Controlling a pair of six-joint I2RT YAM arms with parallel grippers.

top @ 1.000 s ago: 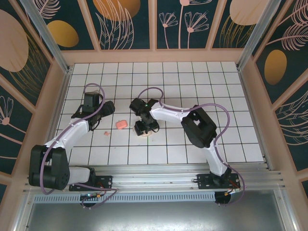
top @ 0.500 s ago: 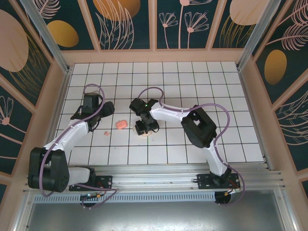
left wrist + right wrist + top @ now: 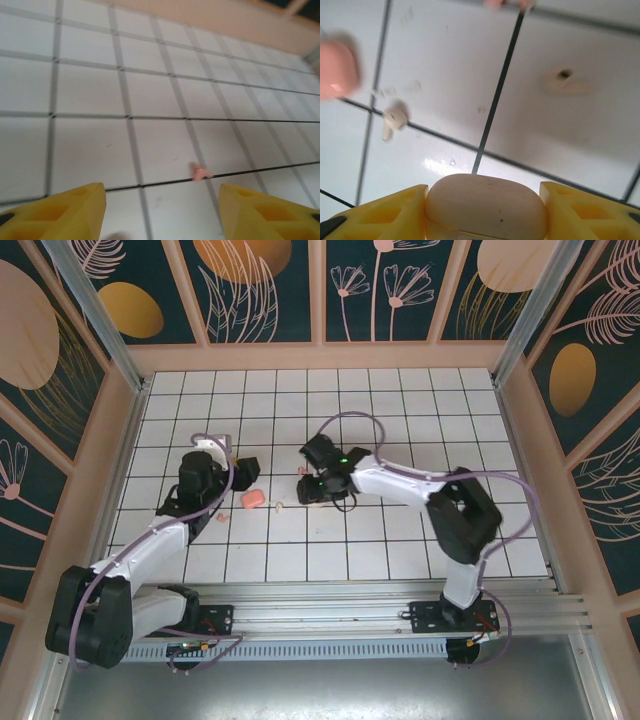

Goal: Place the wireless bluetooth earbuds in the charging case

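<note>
Charging case [image 3: 252, 499]: salmon-pink, rounded, lying on the white-tiled worktop [image 3: 400, 400]; whether the lid is open or shut is unclear.
Pale earbud [image 3: 279, 507]: lying loose just right of the case, not touching it.
Pinkish earbud [image 3: 300, 471]: lying loose on a grid line, farther back and to the right.

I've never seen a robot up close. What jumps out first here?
The right gripper, with yellow fingers, clasps a cream rounded piece over the white tiled table. Just to its left lie a small salmon-pink rounded case and, nearer, a tiny pale earbud.
</note>
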